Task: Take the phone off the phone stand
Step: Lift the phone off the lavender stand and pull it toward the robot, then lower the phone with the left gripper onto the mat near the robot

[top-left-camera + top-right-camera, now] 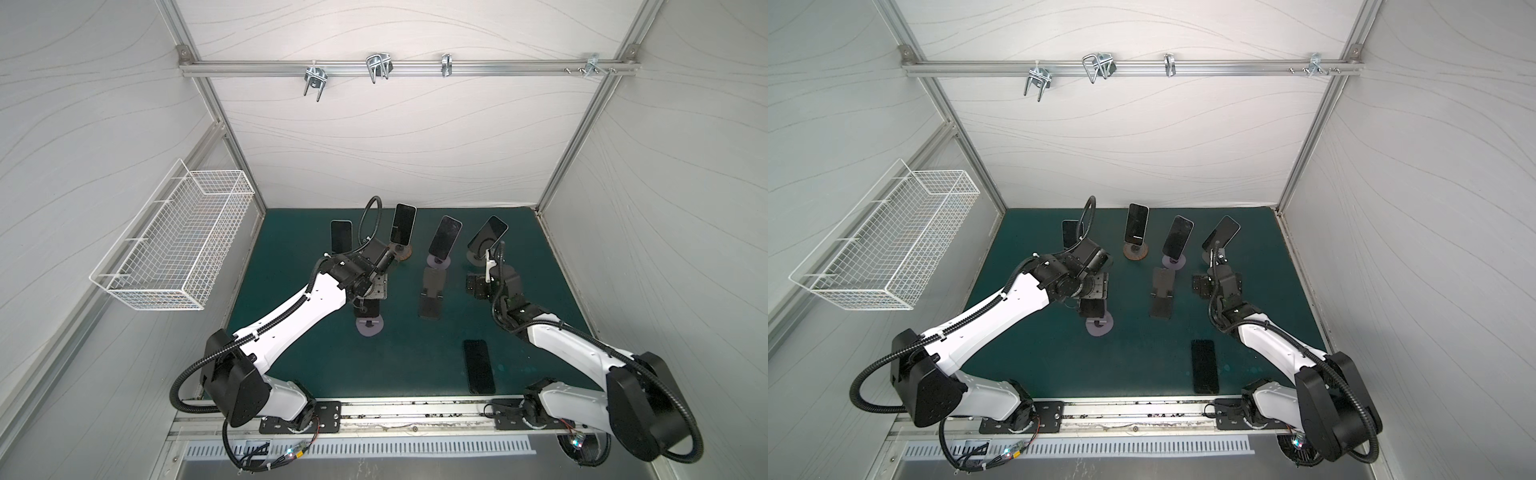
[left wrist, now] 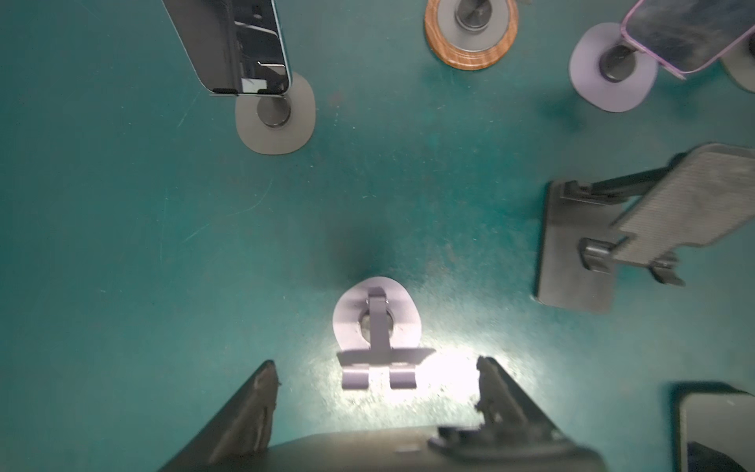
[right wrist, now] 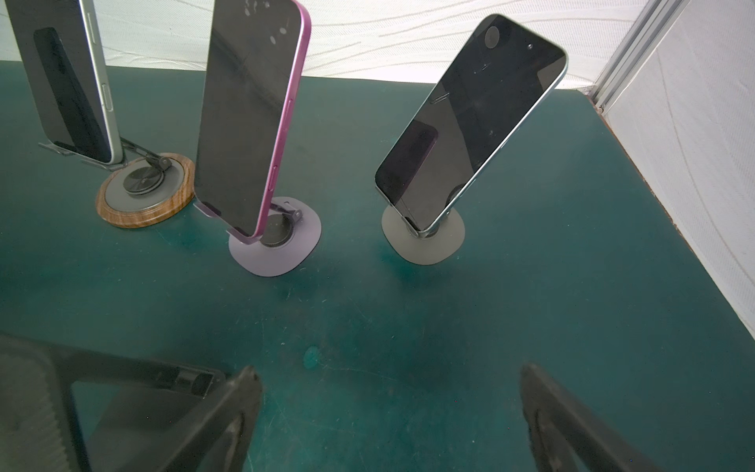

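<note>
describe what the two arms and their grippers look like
The left arm and right arm both have glossy white link shells, black joint housings and black base plates. A black corrugated cable conduit loops along each. The left gripper and right gripper have matte black, wedge-shaped fingers, scuffed at the tips.

we see 3 white wall panels with faint grey wavy lines (image 1: 395, 137), joined by silver aluminium frame bars (image 1: 415, 67). 4 metal hooks (image 1: 377, 66) hang from the back bar. a white wire mesh basket (image 1: 166, 249) is fixed to the left wall. below lies a dark teal table mat (image 1: 332, 353), scuffed and softly lit.
</note>
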`<control>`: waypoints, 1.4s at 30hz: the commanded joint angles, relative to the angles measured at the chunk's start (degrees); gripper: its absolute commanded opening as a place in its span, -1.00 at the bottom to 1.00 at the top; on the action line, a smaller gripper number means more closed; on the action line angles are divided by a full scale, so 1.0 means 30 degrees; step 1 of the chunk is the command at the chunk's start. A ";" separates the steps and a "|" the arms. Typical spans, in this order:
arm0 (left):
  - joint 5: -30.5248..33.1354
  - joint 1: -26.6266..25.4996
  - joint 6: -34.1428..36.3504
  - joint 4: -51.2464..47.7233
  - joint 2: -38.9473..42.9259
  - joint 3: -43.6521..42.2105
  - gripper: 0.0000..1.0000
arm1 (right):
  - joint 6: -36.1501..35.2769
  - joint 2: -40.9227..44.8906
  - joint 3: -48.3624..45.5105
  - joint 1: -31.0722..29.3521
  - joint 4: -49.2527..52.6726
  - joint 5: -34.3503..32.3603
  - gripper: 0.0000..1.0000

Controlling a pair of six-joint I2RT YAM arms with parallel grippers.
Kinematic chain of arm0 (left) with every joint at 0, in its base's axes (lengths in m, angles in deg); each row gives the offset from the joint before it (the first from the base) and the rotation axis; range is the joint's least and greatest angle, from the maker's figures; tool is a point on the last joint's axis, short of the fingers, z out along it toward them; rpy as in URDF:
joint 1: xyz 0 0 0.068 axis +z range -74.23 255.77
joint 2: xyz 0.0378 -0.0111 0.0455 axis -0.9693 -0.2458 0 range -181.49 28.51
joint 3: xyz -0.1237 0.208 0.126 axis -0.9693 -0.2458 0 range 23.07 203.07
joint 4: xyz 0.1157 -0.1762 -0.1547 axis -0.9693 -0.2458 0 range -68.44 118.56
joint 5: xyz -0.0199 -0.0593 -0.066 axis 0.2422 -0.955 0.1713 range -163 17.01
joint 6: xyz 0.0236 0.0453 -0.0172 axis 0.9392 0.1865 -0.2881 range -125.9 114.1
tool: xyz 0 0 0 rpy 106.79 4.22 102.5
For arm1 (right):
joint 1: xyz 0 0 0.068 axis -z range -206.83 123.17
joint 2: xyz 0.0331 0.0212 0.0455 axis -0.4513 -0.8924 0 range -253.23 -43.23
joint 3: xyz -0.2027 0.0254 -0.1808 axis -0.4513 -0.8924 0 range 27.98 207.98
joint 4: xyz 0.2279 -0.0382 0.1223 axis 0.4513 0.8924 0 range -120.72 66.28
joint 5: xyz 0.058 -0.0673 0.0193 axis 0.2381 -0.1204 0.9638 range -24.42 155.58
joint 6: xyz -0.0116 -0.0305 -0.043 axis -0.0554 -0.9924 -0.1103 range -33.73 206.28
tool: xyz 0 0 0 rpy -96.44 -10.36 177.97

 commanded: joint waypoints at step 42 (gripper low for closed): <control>-0.8311 -0.6471 -0.7086 -0.1449 -1.0232 0.4672 0.08 | 0.0706 0.2200 -0.1393 0.0586 -0.0888 -0.0129 0.99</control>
